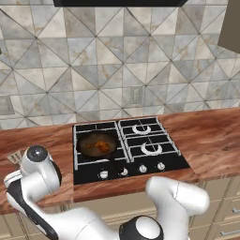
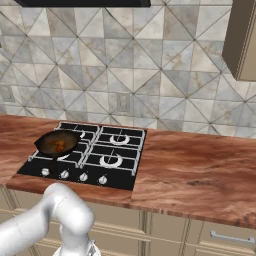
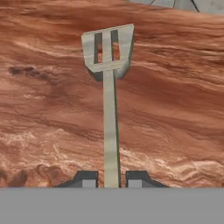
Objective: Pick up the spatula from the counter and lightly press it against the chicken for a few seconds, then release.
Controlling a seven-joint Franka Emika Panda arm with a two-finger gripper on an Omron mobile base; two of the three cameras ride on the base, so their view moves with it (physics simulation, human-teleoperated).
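Note:
A pale slotted spatula (image 3: 109,109) lies flat on the wooden counter (image 3: 175,109), with its head pointing away from the hand. My gripper (image 3: 111,180) is open low over the handle's near end. One fingertip (image 3: 89,179) sits on each side of the handle, with a small gap to either. In the left base view the spatula's head (image 1: 15,157) peeks out beside the arm's wrist at the counter's left. The chicken (image 1: 97,146) is an orange-brown piece in a dark frying pan (image 1: 83,140) on the stove's front-left burner. The same chicken (image 2: 59,145) and pan (image 2: 47,140) appear in the right base view.
The black four-burner stove (image 1: 154,161) with front knobs is set in the counter, to the right of the spatula. A tiled wall (image 1: 117,70) rises behind. A wall cabinet (image 2: 242,40) hangs at the upper right. Bare wood counter (image 2: 200,170) stretches right of the stove.

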